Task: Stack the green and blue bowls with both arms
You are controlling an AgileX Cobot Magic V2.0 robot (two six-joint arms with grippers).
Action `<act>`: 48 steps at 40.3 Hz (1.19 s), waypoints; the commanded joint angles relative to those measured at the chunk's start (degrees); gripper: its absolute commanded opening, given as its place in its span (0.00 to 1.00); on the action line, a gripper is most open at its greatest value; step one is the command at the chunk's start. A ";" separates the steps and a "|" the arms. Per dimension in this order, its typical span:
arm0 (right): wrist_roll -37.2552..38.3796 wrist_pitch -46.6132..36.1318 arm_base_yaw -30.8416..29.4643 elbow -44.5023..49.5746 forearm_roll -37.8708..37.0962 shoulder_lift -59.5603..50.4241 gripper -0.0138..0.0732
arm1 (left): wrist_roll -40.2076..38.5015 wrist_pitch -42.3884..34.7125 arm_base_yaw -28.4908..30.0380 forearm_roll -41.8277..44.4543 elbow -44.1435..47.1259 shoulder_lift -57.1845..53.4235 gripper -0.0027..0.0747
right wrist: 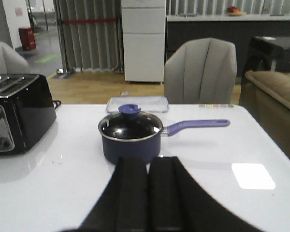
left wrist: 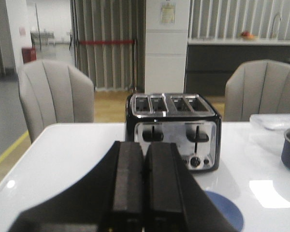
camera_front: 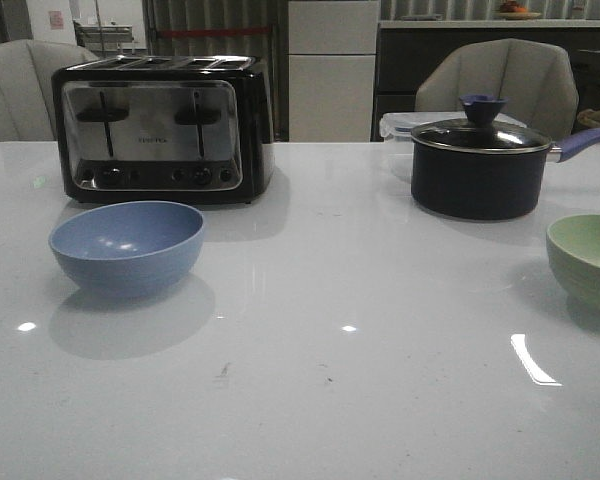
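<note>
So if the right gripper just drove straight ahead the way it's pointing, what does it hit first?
Most likely the saucepan: it sits directly beyond the shut right gripper. Whether the gripper would clear the lid is unclear.

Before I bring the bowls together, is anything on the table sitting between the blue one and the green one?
Nothing visible does. In the front view the blue bowl and the green bowl sit in the near row with bare table between them. The toaster and the saucepan stand farther back, off that line.
</note>
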 commanded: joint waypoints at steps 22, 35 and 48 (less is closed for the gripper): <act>0.01 8.12 -0.17 -9.20 -2.04 24.29 0.22 | -0.10 8.43 0.08 0.06 -9.52 21.58 0.15; 0.01 9.84 -0.17 -9.20 -2.04 31.73 0.61 | 1.37 9.12 0.08 0.31 -9.52 25.76 0.38; 0.01 8.87 -0.17 -9.43 -2.15 40.24 0.82 | 1.80 9.09 0.08 0.31 -9.52 25.90 0.67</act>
